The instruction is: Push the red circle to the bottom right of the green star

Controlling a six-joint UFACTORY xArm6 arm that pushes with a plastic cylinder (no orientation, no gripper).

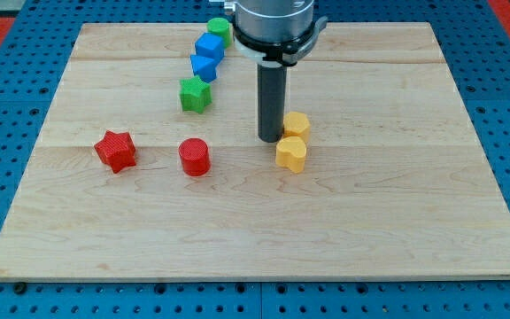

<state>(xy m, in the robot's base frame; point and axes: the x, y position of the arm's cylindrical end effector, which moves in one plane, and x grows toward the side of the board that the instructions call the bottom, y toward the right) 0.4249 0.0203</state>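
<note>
Red circle lies flat on the wooden board, well to the view's left of my tip and slightly toward the view's bottom from it. No contact between tip and circle.

Green star sits toward the view's top-left of my tip, directly above the red circle in the view, with bare board between the two. As it stands, the circle is below the star, not offset to its right.

Red star lies farther to the view's left than the circle, near it but apart, on roughly the same row.

Rod is upright; there are no jaws on this rig, only the rod end, so nothing is spread or pinched. My tip rests at board level just beside two yellow blocks: one yellow block immediately to the tip's right, the other yellow block to its lower right. The two yellow blocks touch each other. Whether the tip touches either I cannot tell.

Toward the view's top-left of the tip, beyond the green star, a chain runs upward: blue block, second blue block, then green circle, each close against the next.
</note>
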